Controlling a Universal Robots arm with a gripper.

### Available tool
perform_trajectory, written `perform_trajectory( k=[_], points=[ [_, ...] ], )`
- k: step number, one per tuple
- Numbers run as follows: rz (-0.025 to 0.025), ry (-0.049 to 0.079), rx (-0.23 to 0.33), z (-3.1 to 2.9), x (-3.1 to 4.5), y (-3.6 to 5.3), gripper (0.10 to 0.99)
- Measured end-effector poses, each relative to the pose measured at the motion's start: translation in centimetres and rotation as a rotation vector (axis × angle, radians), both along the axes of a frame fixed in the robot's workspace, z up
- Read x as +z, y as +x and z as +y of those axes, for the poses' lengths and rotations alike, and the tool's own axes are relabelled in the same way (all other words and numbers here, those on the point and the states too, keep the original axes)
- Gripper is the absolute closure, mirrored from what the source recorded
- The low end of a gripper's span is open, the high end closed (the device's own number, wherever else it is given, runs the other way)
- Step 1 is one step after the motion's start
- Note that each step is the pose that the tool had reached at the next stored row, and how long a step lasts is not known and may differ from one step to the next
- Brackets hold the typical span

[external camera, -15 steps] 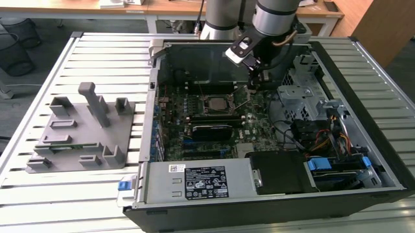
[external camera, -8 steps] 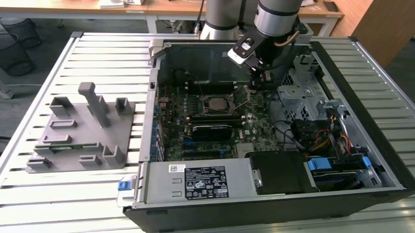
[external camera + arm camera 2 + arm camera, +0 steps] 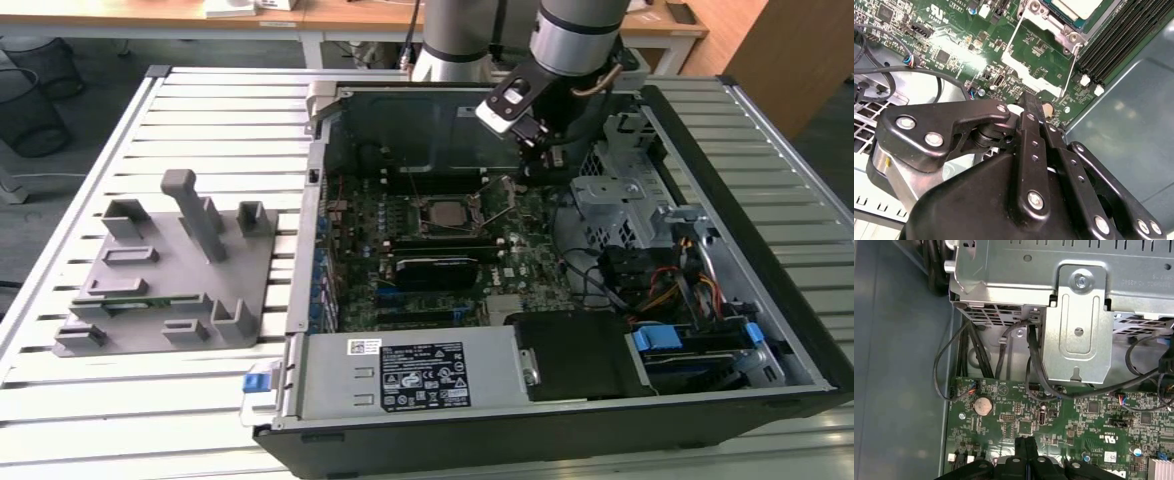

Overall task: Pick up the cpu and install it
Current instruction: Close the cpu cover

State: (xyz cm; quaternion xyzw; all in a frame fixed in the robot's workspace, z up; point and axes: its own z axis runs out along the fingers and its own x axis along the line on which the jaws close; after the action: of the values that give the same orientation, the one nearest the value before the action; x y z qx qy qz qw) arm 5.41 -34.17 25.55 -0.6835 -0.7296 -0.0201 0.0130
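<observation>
The cpu [image 3: 441,213] lies flat in the motherboard socket [image 3: 470,222] inside the open computer case, silver top up. The second wrist view catches its pale corner [image 3: 1080,7] within the metal socket frame [image 3: 1054,24]. The thin wire lever [image 3: 1070,70] of the socket stands unlatched beside the frame. My gripper [image 3: 545,168] hangs over the board just off the socket, on the exterior view's right of it. Its black fingers [image 3: 1028,102] are pressed together with nothing between them, and their tips [image 3: 1026,444] hover above the green board.
A silver drive cage [image 3: 1079,325] with black cables [image 3: 1004,350] is close beside the gripper. A coin battery [image 3: 983,405] sits on the board. A grey plastic fixture tray [image 3: 167,270] stands on the slatted table at the exterior view's left. The power supply [image 3: 400,375] fills only the left part of the case front in the exterior view.
</observation>
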Motion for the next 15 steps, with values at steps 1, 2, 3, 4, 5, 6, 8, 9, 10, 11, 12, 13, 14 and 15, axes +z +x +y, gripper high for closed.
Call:
perform_trajectory(
  k=[1,2,3,4,5,6,8,9,10,11,12,13,14,15],
  points=[
    [0.0000,0.000,0.000,0.01,-0.05,0.04,0.980],
    [0.0000,0.000,0.000,0.03,-0.10,0.08,0.980],
    [0.0000,0.000,0.000,0.04,-0.16,0.11,0.980],
    [0.0001,0.000,0.000,0.05,-0.24,0.13,0.980],
    [0.0001,0.000,0.000,0.05,-0.34,0.14,0.980],
    [0.0001,0.000,0.000,0.06,-0.43,0.15,0.980],
    [0.0001,0.000,0.000,0.06,-0.63,0.17,0.980],
    [0.0002,0.000,0.000,0.06,-0.72,0.18,0.980],
    [0.0002,0.000,0.000,0.06,-0.82,0.18,0.980],
    [0.0003,0.000,0.000,0.06,-0.91,0.18,0.980],
    [0.0003,0.000,0.000,0.06,-0.98,0.18,0.980],
    [0.0003,0.000,0.000,0.06,-1.06,0.18,0.980],
    [0.0003,0.000,0.000,0.06,-1.13,0.18,0.980],
    [0.0004,0.000,0.000,0.06,-1.20,0.18,0.980]
  ],
)
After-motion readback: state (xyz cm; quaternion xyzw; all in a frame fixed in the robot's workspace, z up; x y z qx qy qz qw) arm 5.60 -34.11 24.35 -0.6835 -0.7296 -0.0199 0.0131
